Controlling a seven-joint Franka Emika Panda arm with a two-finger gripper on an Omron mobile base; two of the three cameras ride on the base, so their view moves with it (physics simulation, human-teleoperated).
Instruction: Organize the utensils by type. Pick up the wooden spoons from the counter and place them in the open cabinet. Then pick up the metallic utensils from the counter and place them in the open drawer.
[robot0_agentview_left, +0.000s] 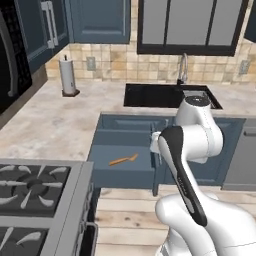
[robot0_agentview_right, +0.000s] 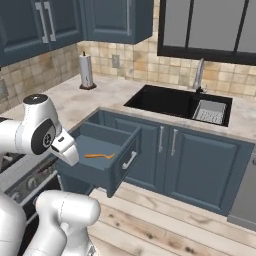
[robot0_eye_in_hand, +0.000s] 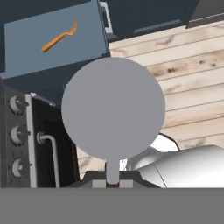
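Pincer (robot0_eye_in_hand: 113, 183) pinches the round-headed utensil (robot0_eye_in_hand: 113, 109) by its thin neck; we judge it stiff, light, slippery, top-heavy, while the fork (robot0_eye_in_hand: 60, 37) lies in the drawer (robot0_eye_in_hand: 26, 48) at eleven o'clock.

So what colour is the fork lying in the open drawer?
Orange-copper; the fork shows best in the hand view, inside the blue drawer.

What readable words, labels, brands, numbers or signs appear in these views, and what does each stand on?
None can be read.
The drawer, the orange fork lying in it and the round silver utensil head carry no lettering.
The stove knobs show no legible markings.
The paper towel roll is blank.
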